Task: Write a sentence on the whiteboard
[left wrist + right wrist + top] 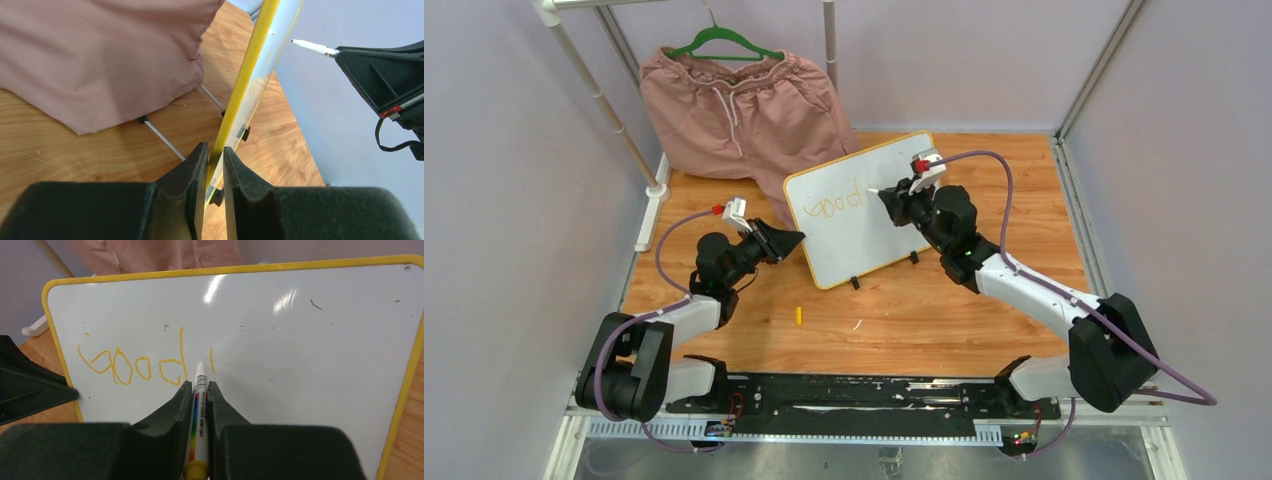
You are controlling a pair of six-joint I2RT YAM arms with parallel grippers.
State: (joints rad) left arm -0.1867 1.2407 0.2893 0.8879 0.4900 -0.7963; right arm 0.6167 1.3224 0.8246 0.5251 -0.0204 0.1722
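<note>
Whiteboard (856, 245), yellow-framed, bears orange writing (135, 367) "good" plus a stroke; left tool (215, 152) pinches its edge, right tool (200, 385) grips marker (200, 407).

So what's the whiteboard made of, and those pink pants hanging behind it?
The whiteboard looks like a smooth glossy coated panel, since lights glare off it. Its yellow frame is probably plastic. The pink pants look like soft matte cloth, wrinkled and gathered at the waist.
</note>
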